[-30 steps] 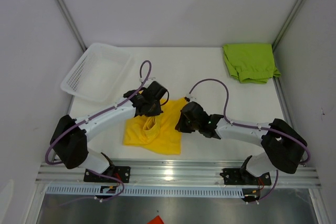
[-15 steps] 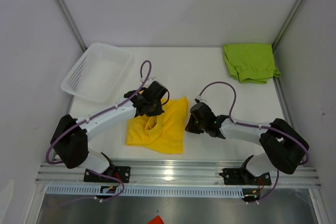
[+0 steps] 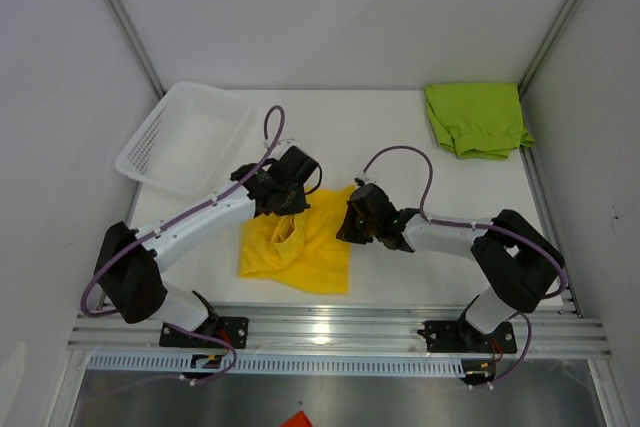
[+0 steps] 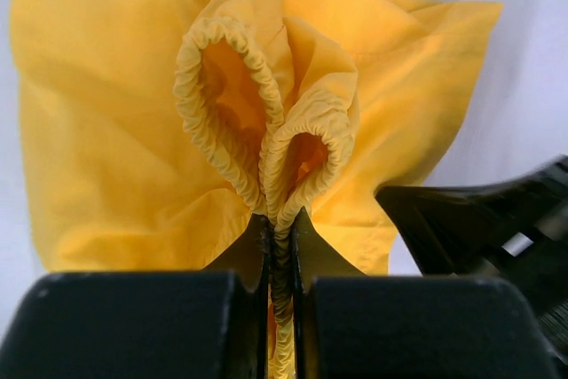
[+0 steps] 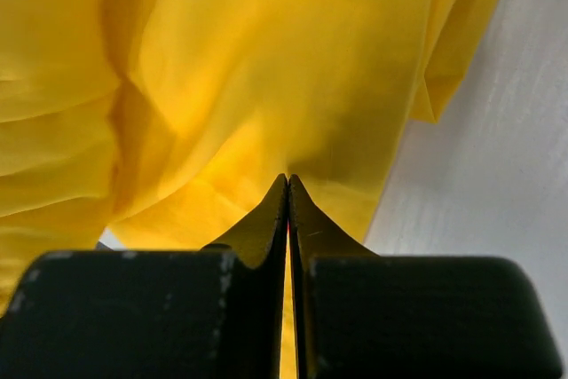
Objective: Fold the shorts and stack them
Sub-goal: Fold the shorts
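Note:
The yellow shorts [image 3: 300, 257] lie crumpled on the table near the front, between the two arms. My left gripper [image 3: 283, 197] is at their upper left. In the left wrist view it [image 4: 280, 224] is shut on the gathered elastic waistband [image 4: 222, 86], which loops up from the jaws. At the right edge of the shorts, my right gripper [image 3: 352, 224] has its jaws [image 5: 288, 184] shut on nothing, just over the yellow fabric [image 5: 266, 59]. The lime green shorts [image 3: 477, 119] lie folded at the far right corner, away from both grippers.
A white mesh basket [image 3: 150, 152] stands at the far left of the table, just beyond the left arm. The table's right edge rail [image 3: 540, 197] runs beside the green shorts. Grey walls close in on both sides.
The right gripper swung out to the right half a second ago and has come back left to the shorts' right edge. The left gripper has shifted slightly up, still on the waistband.

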### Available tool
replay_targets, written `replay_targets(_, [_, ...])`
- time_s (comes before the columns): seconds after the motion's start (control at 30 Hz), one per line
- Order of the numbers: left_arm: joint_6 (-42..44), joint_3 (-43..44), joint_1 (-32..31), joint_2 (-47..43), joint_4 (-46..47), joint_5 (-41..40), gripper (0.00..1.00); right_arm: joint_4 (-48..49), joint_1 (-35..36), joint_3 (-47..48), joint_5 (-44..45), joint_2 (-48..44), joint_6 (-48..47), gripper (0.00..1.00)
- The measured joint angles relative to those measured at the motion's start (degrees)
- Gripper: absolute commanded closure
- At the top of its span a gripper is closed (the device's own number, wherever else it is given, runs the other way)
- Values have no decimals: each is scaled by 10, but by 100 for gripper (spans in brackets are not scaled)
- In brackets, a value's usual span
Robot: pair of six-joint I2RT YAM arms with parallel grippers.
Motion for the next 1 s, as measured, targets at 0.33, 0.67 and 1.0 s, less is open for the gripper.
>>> replay_targets(0.33, [24, 83, -8, -40, -73, -25, 100, 53, 3, 8, -24, 70, 5, 100])
replay_targets(0.67, [23, 85, -48, -3, -76, -25, 100, 73, 14, 9, -24, 79, 15, 100])
replay_targets(1.0, [6, 45, -64, 62, 20, -9, 100, 56, 20, 9, -22, 72, 18, 100])
